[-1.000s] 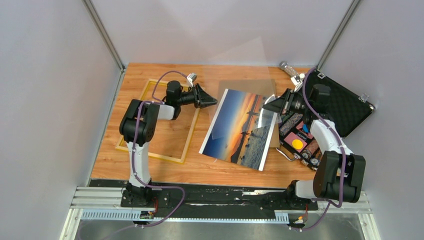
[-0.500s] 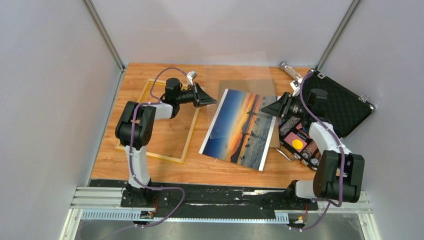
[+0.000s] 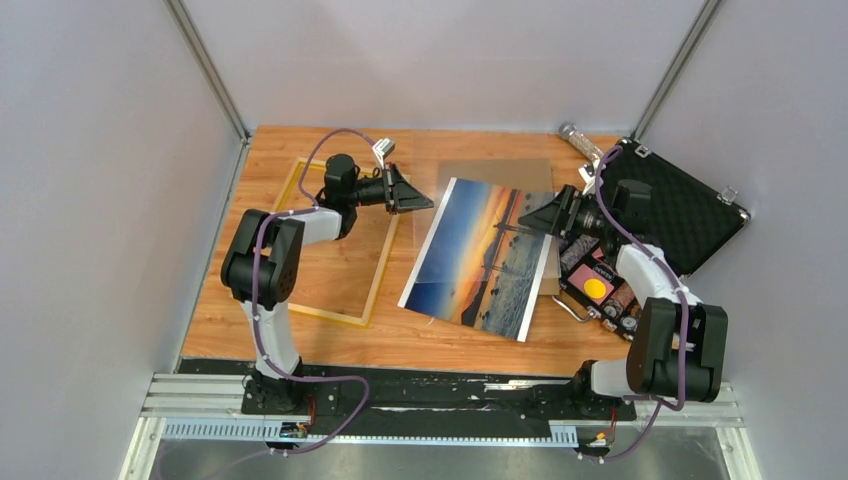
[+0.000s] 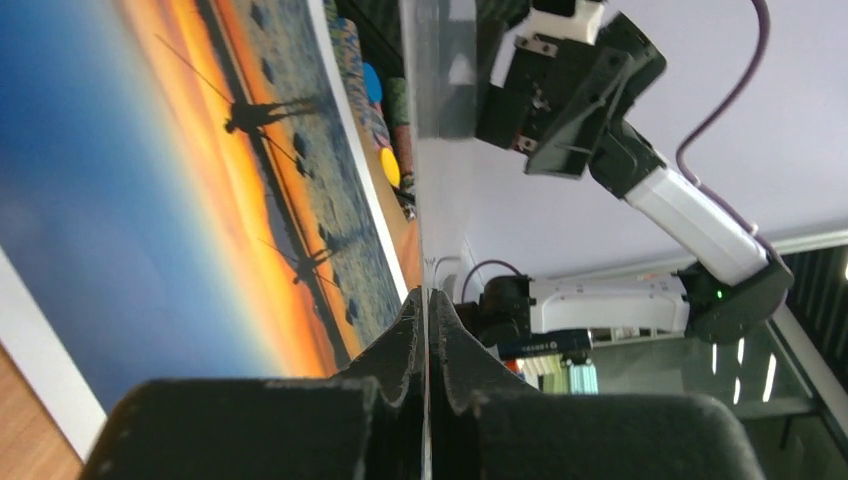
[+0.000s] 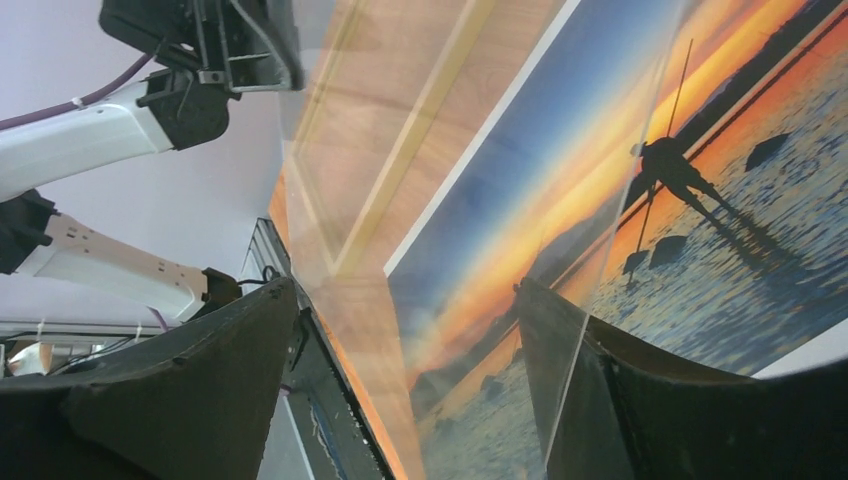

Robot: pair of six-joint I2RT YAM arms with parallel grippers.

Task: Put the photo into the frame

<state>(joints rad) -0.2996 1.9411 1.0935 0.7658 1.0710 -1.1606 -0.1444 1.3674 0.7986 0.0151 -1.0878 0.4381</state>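
Observation:
The photo (image 3: 480, 260), a sunset print with a white edge, lies flat in the middle of the table and fills the left of the left wrist view (image 4: 200, 180). The frame (image 3: 383, 272), thin and yellow, lies to its left with bare table inside it. A clear pane (image 5: 420, 200) hangs tilted above the photo. My left gripper (image 3: 428, 204) is shut on the pane's left edge, seen edge-on between its tips (image 4: 428, 300). My right gripper (image 3: 525, 222) stands open at the pane's right edge, which sits between its fingers (image 5: 405, 290) near the right one.
A brown backing board (image 3: 500, 170) lies behind the photo, partly under it. An open black foam-lined case (image 3: 680, 210) stands at the right, with batteries and small items (image 3: 600, 285) in its near half. A silvery object (image 3: 575, 135) lies at the back right corner.
The right gripper has opened off the pane's right edge. The left gripper has shut on the pane's left edge, and the left arm has lifted slightly.

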